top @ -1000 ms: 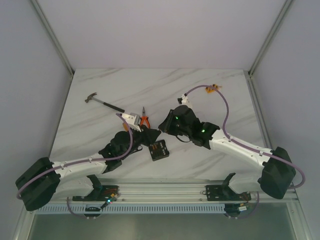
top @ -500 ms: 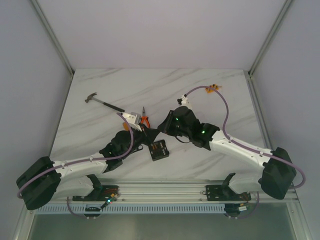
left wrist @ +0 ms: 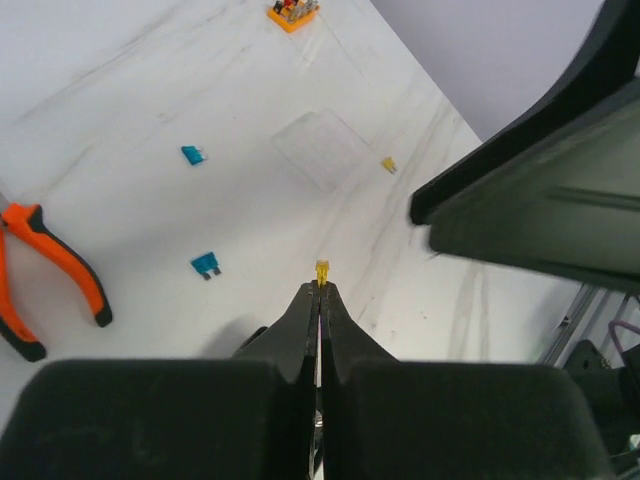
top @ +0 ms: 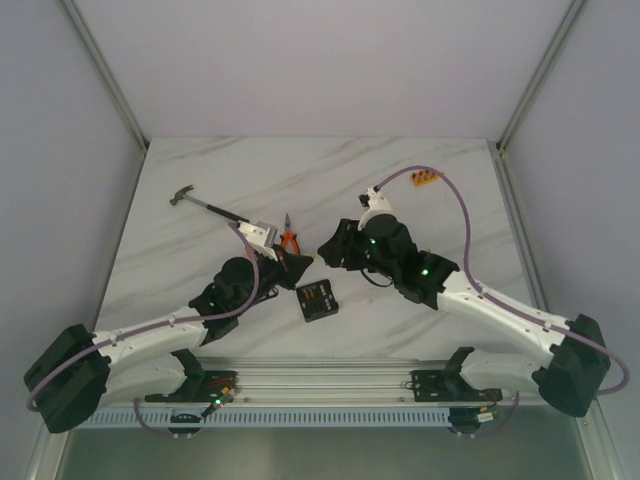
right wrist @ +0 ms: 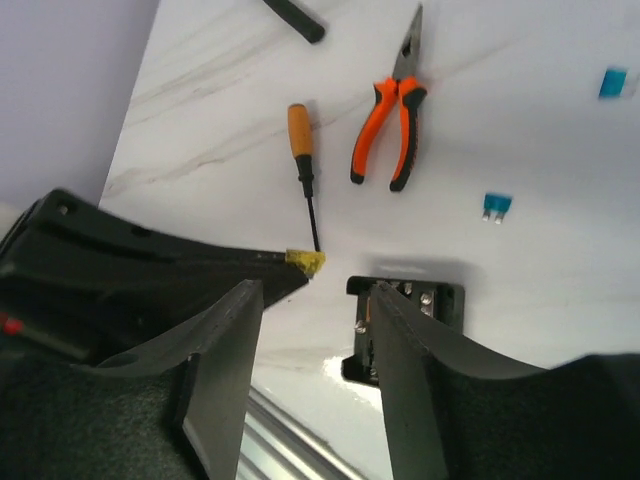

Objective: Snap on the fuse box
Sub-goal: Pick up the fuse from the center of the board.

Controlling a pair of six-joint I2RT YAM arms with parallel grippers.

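Our left gripper (left wrist: 320, 292) is clenched on a tiny yellow fuse (left wrist: 322, 269). Our right gripper (right wrist: 315, 300) hangs released, the small black square plastic fuse box (right wrist: 412, 305) just beyond its fingers.

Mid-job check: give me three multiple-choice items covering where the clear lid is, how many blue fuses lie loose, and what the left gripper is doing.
1. Where is the clear square plastic lid?
A. Snapped on the fuse box
B. Held in a gripper
C. Flat on the white marble table

2. How many loose blue fuses does the left wrist view show?
A. One
B. Two
C. Four

3. What state is the left gripper in?
A. Shut on a small yellow fuse
B. Open and empty
C. Shut on the pliers

Answers:
1 C: the lid lies flat on bare table, with no box under it.
2 B: one sits near the gripper, the other farther off.
3 A: the fingers are pressed together with the fuse sticking out at their tips.
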